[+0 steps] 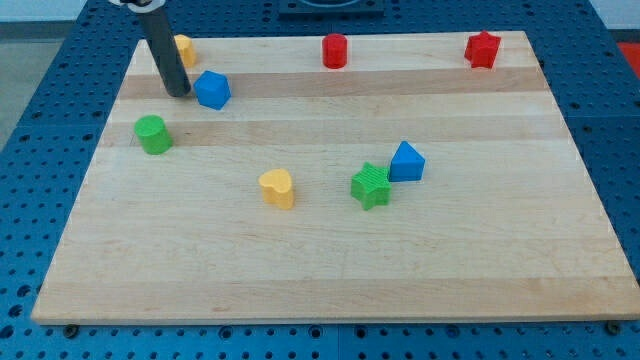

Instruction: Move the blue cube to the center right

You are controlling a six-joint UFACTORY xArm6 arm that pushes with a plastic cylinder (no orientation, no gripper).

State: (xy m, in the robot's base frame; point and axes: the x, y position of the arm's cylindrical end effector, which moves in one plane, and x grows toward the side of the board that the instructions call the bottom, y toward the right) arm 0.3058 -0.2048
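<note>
The blue cube (pixel 212 90) lies near the board's top left. My tip (pixel 178 92) stands just to the view's left of it, with a thin gap or barely touching; I cannot tell which. The dark rod rises from the tip toward the view's top left and hides part of a yellow block (pixel 184 48) behind it.
A green cylinder (pixel 152 133) lies below my tip. A yellow heart-shaped block (pixel 277 187), a green star (pixel 371 185) and a blue triangular block (pixel 406 161) sit mid-board. A red cylinder (pixel 334 50) and a red star (pixel 482 48) lie along the top edge.
</note>
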